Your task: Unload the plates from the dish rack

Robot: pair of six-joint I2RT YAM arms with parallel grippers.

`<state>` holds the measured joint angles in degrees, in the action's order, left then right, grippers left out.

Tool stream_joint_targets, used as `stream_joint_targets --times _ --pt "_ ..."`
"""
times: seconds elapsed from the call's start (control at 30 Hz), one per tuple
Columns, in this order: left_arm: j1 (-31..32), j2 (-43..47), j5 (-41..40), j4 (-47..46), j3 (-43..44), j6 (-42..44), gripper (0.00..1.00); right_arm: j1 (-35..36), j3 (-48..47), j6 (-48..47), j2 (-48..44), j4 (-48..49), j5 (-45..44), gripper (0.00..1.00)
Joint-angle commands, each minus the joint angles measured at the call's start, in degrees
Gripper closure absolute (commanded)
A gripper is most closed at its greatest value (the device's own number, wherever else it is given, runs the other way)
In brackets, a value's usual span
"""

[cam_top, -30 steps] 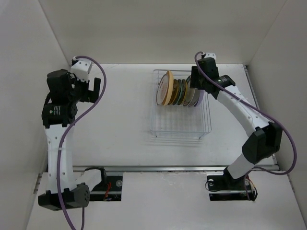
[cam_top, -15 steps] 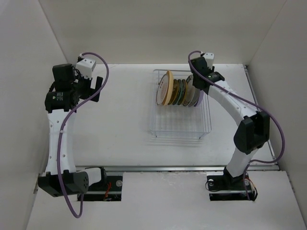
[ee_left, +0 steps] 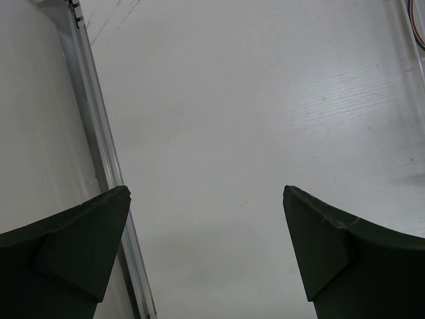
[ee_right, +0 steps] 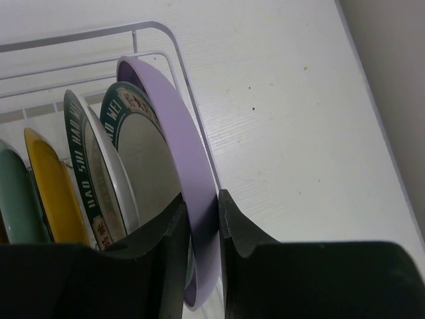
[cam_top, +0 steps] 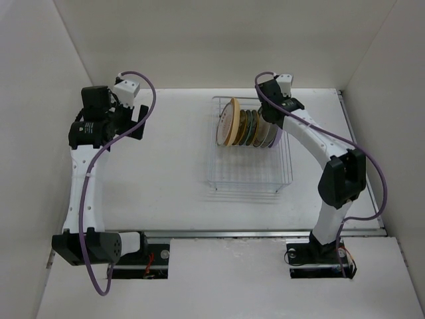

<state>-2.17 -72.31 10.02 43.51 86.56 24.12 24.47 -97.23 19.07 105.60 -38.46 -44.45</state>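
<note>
The wire dish rack (cam_top: pixel 251 174) stands right of the table's middle, with several plates upright in a row at its far end. The pale orange plate (cam_top: pixel 230 121) is second from the left end of the row and the lavender plate (cam_top: pixel 276 136) at the right end. My right gripper (cam_top: pixel 271 113) is over the row's right end. In the right wrist view it (ee_right: pixel 201 206) is shut on the lavender plate's (ee_right: pixel 174 126) rim, beside two teal-rimmed plates (ee_right: pixel 126 113) and a yellow one (ee_right: pixel 56 193). My left gripper (cam_top: pixel 136 119) is open and empty over the far left of the table (ee_left: pixel 204 194).
White walls close in the table on the left, back and right. An aluminium rail (ee_left: pixel 99 133) runs along the table's left edge, near my left gripper. The near half of the rack (ee_right: pixel 99 32) holds no plates.
My right gripper has moved back and left along the row's right end, over the lavender plate. My left arm has swung its gripper a little lower and to the right.
</note>
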Motion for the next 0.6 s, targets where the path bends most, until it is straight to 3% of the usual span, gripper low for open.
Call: stream_joint_targets --times 0.0,0.23,0.37,0.57 --pt "0.2 1.3 0.2 -1.2 2.5 -1.5 0.0 1.2 -4.0 1.9 -1.6 -0.7 -4.8 1.0" --pt "0.2 1.9 1.3 0.4 4.1 -2.6 0.0 2.3 -9.1 -2.1 -2.3 -7.2 -14.9 1.0" --pt "0.9 2.4 2.4 0.4 4.7 -2.6 0.0 4.5 -10.8 -2.1 -0.9 -13.1 -26.8 1.0" --pt "1.4 4.8 4.3 2.5 4.1 -5.0 0.0 5.1 -11.0 -2.1 -6.1 -14.3 -32.9 1.0"
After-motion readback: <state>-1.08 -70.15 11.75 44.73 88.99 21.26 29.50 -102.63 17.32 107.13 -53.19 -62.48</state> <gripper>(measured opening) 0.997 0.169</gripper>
